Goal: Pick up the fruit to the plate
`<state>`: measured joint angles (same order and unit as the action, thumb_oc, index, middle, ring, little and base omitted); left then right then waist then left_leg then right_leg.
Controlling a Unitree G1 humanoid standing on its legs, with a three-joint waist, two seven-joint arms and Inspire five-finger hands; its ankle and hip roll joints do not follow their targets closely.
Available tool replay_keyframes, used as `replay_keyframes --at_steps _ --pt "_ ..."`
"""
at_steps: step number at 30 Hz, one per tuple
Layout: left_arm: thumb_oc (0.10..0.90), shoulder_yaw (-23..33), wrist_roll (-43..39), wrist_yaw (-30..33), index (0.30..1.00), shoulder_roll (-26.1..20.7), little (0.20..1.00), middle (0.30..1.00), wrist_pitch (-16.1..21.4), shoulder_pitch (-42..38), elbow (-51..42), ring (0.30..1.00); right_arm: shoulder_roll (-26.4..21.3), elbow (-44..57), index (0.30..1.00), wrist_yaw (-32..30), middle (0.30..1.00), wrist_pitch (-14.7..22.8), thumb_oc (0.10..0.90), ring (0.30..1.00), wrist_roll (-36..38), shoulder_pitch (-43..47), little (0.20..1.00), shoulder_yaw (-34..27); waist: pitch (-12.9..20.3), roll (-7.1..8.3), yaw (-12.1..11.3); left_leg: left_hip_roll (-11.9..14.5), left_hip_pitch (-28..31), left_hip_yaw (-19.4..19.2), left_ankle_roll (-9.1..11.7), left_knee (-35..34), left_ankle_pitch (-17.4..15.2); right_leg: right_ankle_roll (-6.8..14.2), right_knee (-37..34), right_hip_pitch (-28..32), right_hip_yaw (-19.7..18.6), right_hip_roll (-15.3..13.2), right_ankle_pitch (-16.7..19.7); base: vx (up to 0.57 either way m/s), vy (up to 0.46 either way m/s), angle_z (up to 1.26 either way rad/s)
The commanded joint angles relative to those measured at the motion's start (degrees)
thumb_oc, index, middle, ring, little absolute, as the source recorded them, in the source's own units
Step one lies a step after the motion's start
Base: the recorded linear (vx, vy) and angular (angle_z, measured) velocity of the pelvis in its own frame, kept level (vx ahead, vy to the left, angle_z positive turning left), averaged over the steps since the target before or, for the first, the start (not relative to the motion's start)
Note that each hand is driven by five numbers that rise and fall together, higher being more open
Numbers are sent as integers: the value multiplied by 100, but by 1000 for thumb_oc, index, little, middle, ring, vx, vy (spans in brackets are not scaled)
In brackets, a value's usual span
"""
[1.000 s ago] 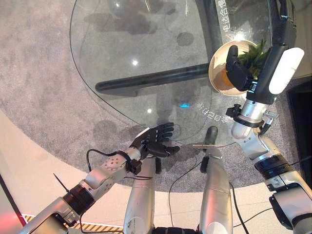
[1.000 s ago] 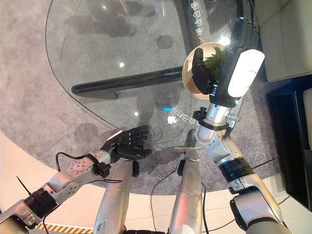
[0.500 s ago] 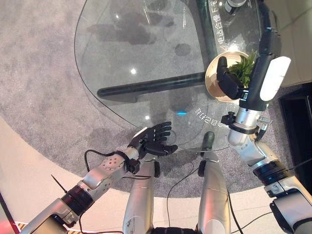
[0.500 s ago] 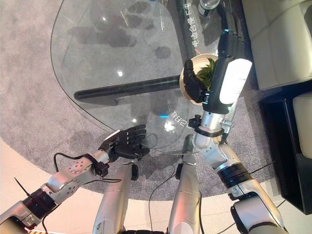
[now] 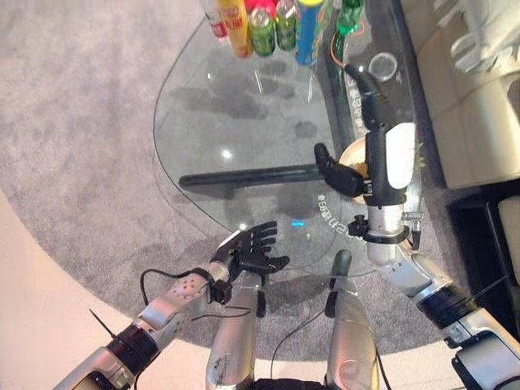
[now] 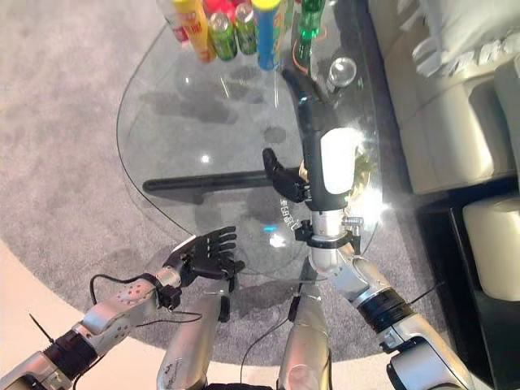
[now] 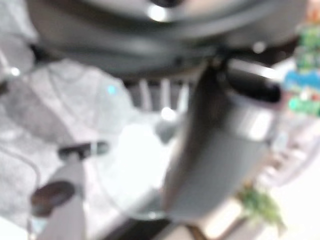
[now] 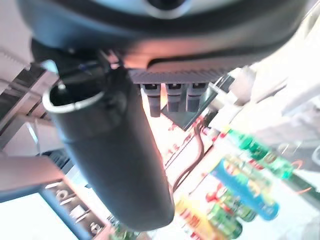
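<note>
A cream round plate (image 5: 353, 152) sits at the right edge of the glass table (image 5: 244, 106), mostly hidden behind my right hand. Green leaves (image 5: 420, 154) of the fruit poke out past the wrist. My right hand (image 5: 370, 122) is raised above the plate with straight fingers pointing away and the thumb (image 5: 335, 172) spread out; it holds nothing. In the right wrist view the fingers (image 8: 170, 97) are straight too. My left hand (image 5: 248, 249) hovers open and empty at the table's near edge.
Several bottles and cans (image 5: 272, 23) stand at the table's far end, with a small clear cup (image 5: 382, 65) beside them. A black bar (image 5: 252, 175) runs under the glass. A pale sofa (image 5: 475, 81) stands on the right, and grey carpet (image 5: 73, 122) surrounds the table.
The camera has tipped up, bringing the bottles and the sofa into view. My right hand has risen from the plate. The left hand has held its place.
</note>
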<state>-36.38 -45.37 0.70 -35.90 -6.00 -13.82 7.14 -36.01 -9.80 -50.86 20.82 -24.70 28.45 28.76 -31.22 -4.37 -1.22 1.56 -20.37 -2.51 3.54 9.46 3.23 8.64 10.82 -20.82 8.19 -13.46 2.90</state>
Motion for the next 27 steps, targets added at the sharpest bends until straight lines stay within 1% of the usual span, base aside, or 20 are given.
replay_keyframes --at_steps 1,3,5,6,7,8,10,11,12,14,16,18,19,20,21,22,23,24,25,27 --pt "800 278 116 -132 900 120 900 900 108 279 -147 900 -136 849 900 348 900 581 800 900 193 337 900 -13 142 213 -26 -690 516 -70 -147 110 -644 -71 -150 638 443 734 -383 7 -33 2" --pt "800 353 37 -116 900 289 900 900 81 428 138 900 -127 879 900 834 900 617 800 900 390 190 900 85 143 238 -8 -658 870 -58 -111 -14 -653 -85 -294 1010 434 762 -413 0 0 0" --pt "800 401 120 -66 900 422 900 900 116 540 376 900 -135 910 900 1305 900 613 800 900 547 43 900 190 263 268 10 -627 1028 -52 -90 -126 -652 -88 -414 1176 417 781 -415 16 -15 -1" --pt "800 430 169 -44 900 491 900 900 143 607 540 900 -151 914 900 1640 900 592 800 900 700 -42 900 257 369 295 16 -612 1111 -46 -79 -196 -654 -88 -488 1261 401 798 -417 38 -51 -2" --pt "800 517 182 30 900 606 900 900 197 749 830 900 -207 927 900 2308 900 528 800 900 1090 -236 900 400 530 350 16 -586 1230 -21 -60 -276 -654 -95 -593 1401 376 815 -413 44 -60 -3" --pt "800 577 209 29 900 669 900 900 229 835 982 900 -241 918 900 2733 900 490 800 900 1370 -362 900 463 613 377 13 -575 1290 -2 -52 -322 -649 -99 -639 1468 370 825 -411 33 -60 -4" --pt "800 725 231 -35 900 804 900 900 272 1022 1296 900 -302 880 900 3222 900 501 800 900 1766 -661 900 560 803 435 3 -536 1405 36 -31 -423 -625 -111 -724 1595 362 844 -406 49 -66 -5" --pt "800 839 248 -85 900 929 900 900 327 1168 1634 900 -287 780 900 3851 900 423 800 900 2298 -870 900 603 958 476 -6 -510 1500 51 -11 -516 -599 -115 -795 1693 368 857 -397 51 -63 -5" --pt "800 859 254 -94 900 954 900 900 345 1187 1696 900 -279 767 900 3915 900 411 800 900 2337 -905 900 611 983 481 -7 -507 1518 56 -7 -533 -594 -116 -809 1711 370 858 -395 36 -62 -6" --pt "800 1076 418 -251 900 1159 900 900 449 1321 2242 900 -200 458 900 4847 900 170 800 900 2880 -1164 900 659 1206 531 -21 -461 1666 61 27 -682 -555 -123 -928 1868 404 864 -378 23 -49 -4" --pt "800 1175 455 -336 900 1240 900 900 457 1357 2439 900 -183 337 900 5127 900 64 800 900 3046 -1303 900 686 1307 547 -26 -444 1739 76 40 -744 -546 -130 -972 1932 419 870 -375 9 -18 -1" --pt "800 1203 488 -353 900 1274 900 900 445 1360 2507 900 -164 270 900 5219 900 18 800 900 3148 -1360 900 694 1356 554 -27 -436 1774 77 43 -775 -542 -132 -995 1966 429 872 -375 8 -16 3" --pt "800 1270 534 -390 900 1347 900 900 403 1355 2738 900 -57 -39 900 5801 900 -343 800 900 3650 -1489 900 693 1492 570 -20 -408 1871 53 59 -845 -528 -136 -1049 2066 460 875 -376 21 -35 5" --pt "800 1284 532 -406 900 1360 900 900 396 1349 2784 900 -39 -100 900 5862 900 -382 800 900 3672 -1506 900 693 1510 574 -18 -404 1886 49 62 -856 -526 -136 -1057 2081 462 875 -376 26 -49 1" --pt "800 1384 556 -492 900 1491 900 900 324 1288 3085 900 110 -505 900 6216 900 -633 800 900 3801 -1636 900 712 1631 583 -15 -373 1980 35 71 -949 -504 -142 -1119 2177 499 880 -369 10 -36 -4" --pt "800 1401 554 -488 900 1524 900 900 292 1274 3143 900 142 -584 900 6393 900 -914 800 900 3975 -1668 900 710 1660 584 -13 -364 2009 33 74 -979 -494 -141 -1140 2206 512 879 -363 9 -35 -5" --pt "800 1419 562 -502 900 1539 900 900 289 1274 3190 900 168 -665 900 6466 900 -941 800 900 4001 -1706 900 702 1681 586 -10 -358 2026 32 77 -999 -488 -140 -1155 2221 514 878 -359 14 -24 -4" --pt "800 1438 577 -538 900 1575 900 900 278 1260 3338 900 240 -929 900 6678 900 -1063 800 900 4134 -1822 900 693 1761 591 -3 -340 2076 10 87 -1048 -477 -138 -1199 2268 518 881 -350 30 -28 -6" --pt "800 1482 615 -584 900 1626 900 900 223 1255 3501 900 373 -1226 900 6963 900 -1416 800 900 4453 -1997 900 618 1854 588 5 -324 2128 4 88 -1103 -457 -140 -1252 2317 523 882 -330 40 -30 -5" --pt "800 1532 655 -591 900 1711 900 900 164 1253 3785 900 665 -1718 900 7381 900 -1982 800 900 4993 -2242 900 417 1965 579 30 -302 2205 -27 89 -1167 -433 -139 -1333 2391 515 882 -301 39 -24 -2"
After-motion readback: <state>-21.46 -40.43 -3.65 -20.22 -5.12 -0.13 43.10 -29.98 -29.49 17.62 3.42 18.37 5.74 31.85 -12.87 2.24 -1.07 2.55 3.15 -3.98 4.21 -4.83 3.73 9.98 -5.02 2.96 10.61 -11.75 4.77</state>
